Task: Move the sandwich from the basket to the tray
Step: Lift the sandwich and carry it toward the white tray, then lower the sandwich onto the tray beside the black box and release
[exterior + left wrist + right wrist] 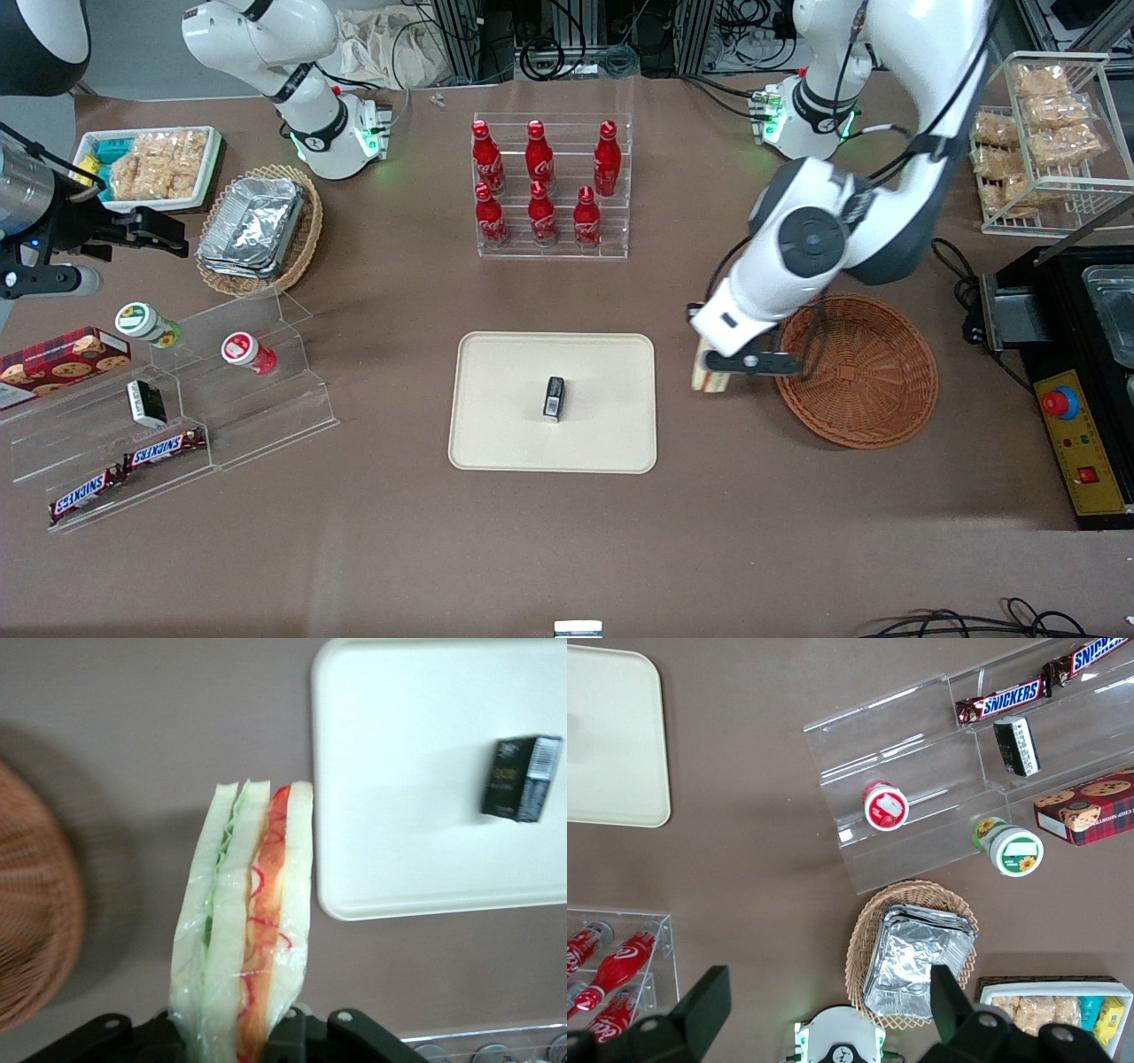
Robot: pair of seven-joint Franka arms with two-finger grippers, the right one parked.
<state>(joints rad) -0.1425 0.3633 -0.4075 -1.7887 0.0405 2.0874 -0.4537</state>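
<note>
My left gripper hangs above the bare table between the cream tray and the round reddish-brown basket, shut on the sandwich. In the left wrist view the sandwich is a plastic-wrapped wedge of pale bread with green and orange-red filling, clamped at its base by the gripper. It hangs over the table beside the tray's edge, with the basket rim on its opposite flank. Nothing shows inside the basket. A small black box lies on the tray.
A clear rack of red bottles stands farther from the front camera than the tray. Toward the parked arm's end are a stepped acrylic shelf with snacks and an oval wicker basket with foil trays. A black appliance sits past the round basket.
</note>
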